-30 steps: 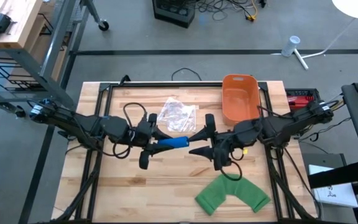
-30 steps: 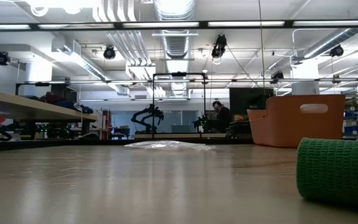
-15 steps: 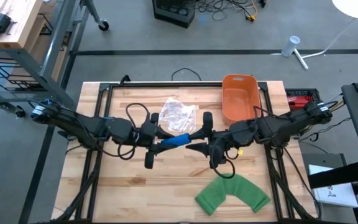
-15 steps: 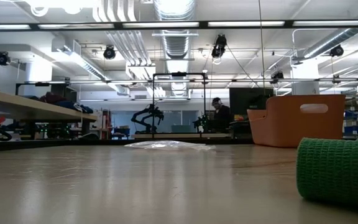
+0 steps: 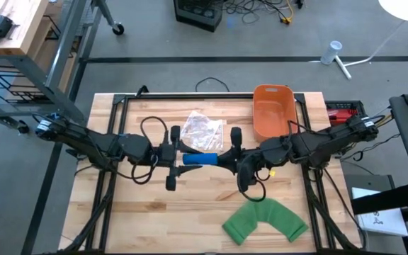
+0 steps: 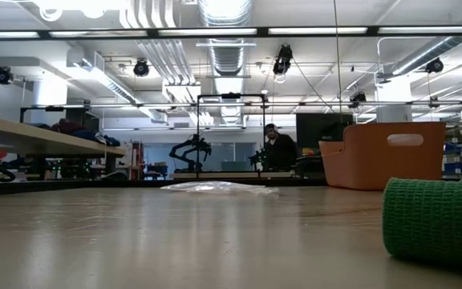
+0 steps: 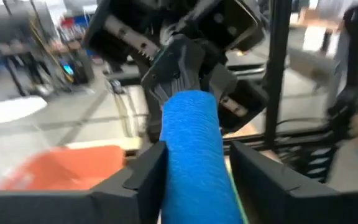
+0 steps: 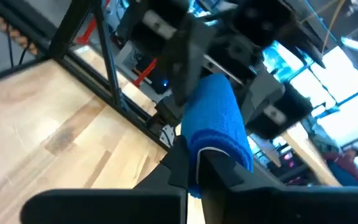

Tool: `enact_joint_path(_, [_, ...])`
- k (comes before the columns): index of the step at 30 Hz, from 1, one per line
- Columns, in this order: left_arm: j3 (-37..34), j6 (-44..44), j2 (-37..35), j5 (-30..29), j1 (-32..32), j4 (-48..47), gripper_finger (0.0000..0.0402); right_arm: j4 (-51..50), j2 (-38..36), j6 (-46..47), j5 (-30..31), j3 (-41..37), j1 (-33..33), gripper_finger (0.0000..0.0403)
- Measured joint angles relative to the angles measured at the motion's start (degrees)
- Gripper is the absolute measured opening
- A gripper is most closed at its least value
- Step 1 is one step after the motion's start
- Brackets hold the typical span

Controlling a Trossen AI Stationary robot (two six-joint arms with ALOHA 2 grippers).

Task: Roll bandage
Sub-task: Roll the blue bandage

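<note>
From above, the blue bandage roll (image 5: 200, 159) hangs in the air over the middle of the wooden table (image 5: 190, 212), its long axis running across the table from one arm to the other. The left gripper (image 5: 173, 157) meets one end and the right gripper (image 5: 231, 159) the other, so neither arm is nearer; any rolling must turn about that shared line. A crumpled clear plastic wrapper (image 5: 202, 130) lies just behind the roll, toward the far edge. An orange tub (image 5: 272, 112) with smooth walls and rounded corners sits at the far right, and a green bandage (image 5: 265, 220), bent into a soft arc, lies near the front edge on the right.

At table height, neither gripper shows. The green bandage (image 6: 438, 218) fills the right foreground, its weave coarse and nubbly; the orange tub (image 6: 383, 154) and the wrapper (image 6: 212, 187) stand farther back. A person (image 6: 275, 148) is in the room beyond.

From the left wrist, the roll (image 7: 192, 149) is a fuzzy, ribbed cylinder pointing straight away between the left fingers (image 7: 143, 173), which stand apart on either side of it and look partly slackened.

From the right wrist, the right fingers (image 8: 178, 163) are pinched narrowly on the near end of the roll (image 8: 218, 121).
</note>
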Motion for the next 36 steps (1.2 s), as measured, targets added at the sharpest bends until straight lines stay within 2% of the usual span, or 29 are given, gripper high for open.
enact_joint_path(4, [0.07, 8.53, -0.18, -4.63, -0.43, 0.02, 0.0219, -0.71, -1.83, 5.66, 0.34, -0.01, -0.02, 0.0006])
enact_joint_path(11, [0.07, 21.79, 1.8, -8.03, -0.41, 0.52, 0.0292, -3.73, -4.75, 19.18, -0.53, -0.01, -1.14, 0.0005])
enact_joint_path(15, [0.07, 30.19, 3.99, -15.81, -0.41, 3.43, 0.0312, -7.24, -5.14, 28.94, -2.76, 0.0, -2.5, 0.0005])
enact_joint_path(18, [0.07, 34.33, 5.31, -17.75, -0.4, 5.19, 0.0317, -10.3, -5.14, 34.67, -5.33, -0.03, -3.73, 0.0004])
enact_joint_path(22, [0.07, 34.41, 6.19, -17.68, -0.58, 6.28, 0.0314, -12.48, -5.14, 35.8, -5.7, -0.03, -4.92, 0.0004])
enact_joint_path(27, [0.07, 30.52, 6.08, -18.62, -0.58, 5.42, 0.0289, -11.7, -5.16, 34.22, -5.7, -0.03, -5.0, 0.0004])
enact_joint_path(31, [0.07, 30.37, 5.75, -18.79, -0.58, 5.08, 0.0253, -11.7, -5.16, 34.31, -5.72, -0.03, -4.96, 0.0003])
enact_joint_path(36, [0.07, 28.3, 5.62, -18.78, -0.58, 3.22, 0.0188, -11.72, -5.16, 34.97, -5.69, -0.03, -4.96, 0.0003])
